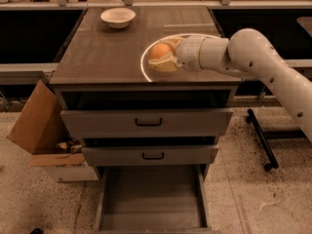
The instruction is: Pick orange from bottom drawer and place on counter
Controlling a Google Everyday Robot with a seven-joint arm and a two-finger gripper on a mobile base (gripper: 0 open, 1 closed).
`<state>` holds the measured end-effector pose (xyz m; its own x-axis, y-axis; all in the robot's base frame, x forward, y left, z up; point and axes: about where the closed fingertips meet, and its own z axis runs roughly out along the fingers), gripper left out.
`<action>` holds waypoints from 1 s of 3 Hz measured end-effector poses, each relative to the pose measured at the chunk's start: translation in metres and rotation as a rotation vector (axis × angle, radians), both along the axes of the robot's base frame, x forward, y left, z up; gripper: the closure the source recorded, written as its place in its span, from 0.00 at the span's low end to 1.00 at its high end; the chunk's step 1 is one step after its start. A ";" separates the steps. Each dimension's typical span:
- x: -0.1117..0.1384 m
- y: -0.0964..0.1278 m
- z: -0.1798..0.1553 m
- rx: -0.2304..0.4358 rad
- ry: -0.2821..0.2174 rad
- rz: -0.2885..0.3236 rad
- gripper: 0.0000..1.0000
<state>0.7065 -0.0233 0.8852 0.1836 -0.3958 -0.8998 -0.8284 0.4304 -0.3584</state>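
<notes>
The orange (160, 51) is held between the pale fingers (165, 66) of my gripper (163, 55), over the right half of the counter (102, 52), inside the bright white arc (144, 68). I cannot tell whether the fruit touches the counter top. My white arm (253, 57) reaches in from the right. The bottom drawer (151, 199) stands pulled out at the foot of the cabinet, its flat grey floor bare.
A white bowl (118, 17) sits at the back left of the counter. Two upper drawers with dark handles (148, 122) are slightly open. An open cardboard box (41, 130) leans at the cabinet's left. A black wheeled stand leg (261, 138) lies on the floor at right.
</notes>
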 end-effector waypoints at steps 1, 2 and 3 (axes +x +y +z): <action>0.020 0.005 -0.012 0.004 0.039 -0.034 1.00; 0.040 0.006 -0.022 0.006 0.077 -0.078 0.81; 0.059 0.006 -0.029 0.018 0.111 -0.118 0.50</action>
<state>0.7658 -0.0171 0.8565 0.0358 -0.3926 -0.9190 -0.8062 0.5321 -0.2587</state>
